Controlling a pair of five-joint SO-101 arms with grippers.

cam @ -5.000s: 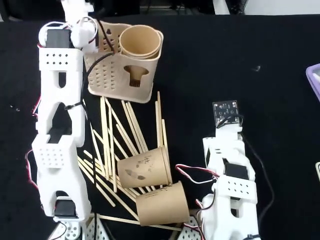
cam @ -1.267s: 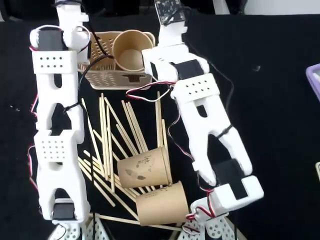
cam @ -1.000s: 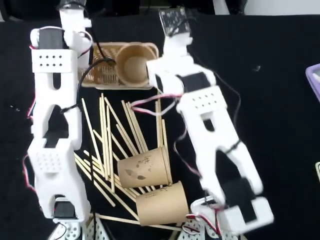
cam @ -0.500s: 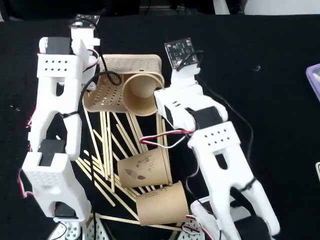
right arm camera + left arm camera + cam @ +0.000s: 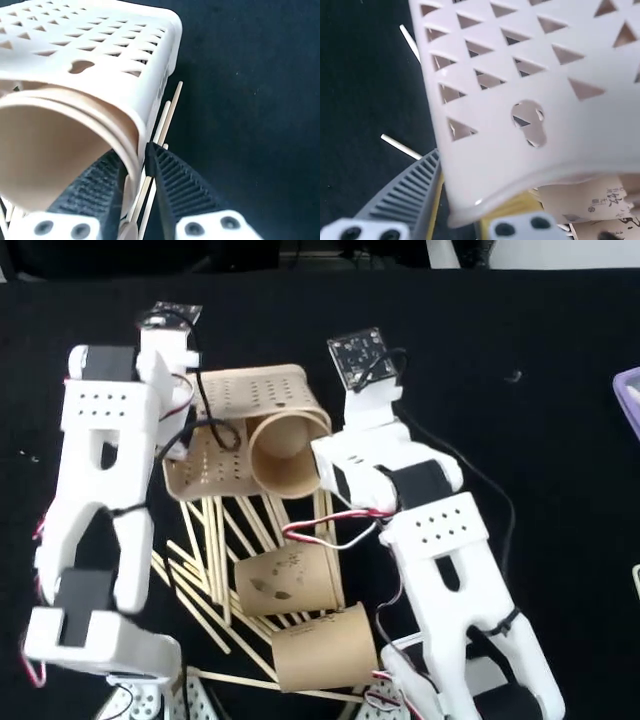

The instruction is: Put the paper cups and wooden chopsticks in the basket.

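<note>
The beige perforated basket lies tipped on its side above the chopsticks, its mouth toward the near edge. Stacked paper cups sit inside it. My left gripper is shut on the basket's left rim. My right gripper is shut on the right rim, its black fingers pinching the basket wall beside the inner cup. Two more paper cups lie on their sides among several scattered wooden chopsticks.
Black cloth covers the table. A purple object sits at the right edge. The arm bases stand at the near edge on either side of the lower cup. Open cloth lies to the right of the right arm.
The right arm came up from rest and took the basket's rim. The left arm tipped the basket from upright onto its side and drew it nearer, over the chopsticks.
</note>
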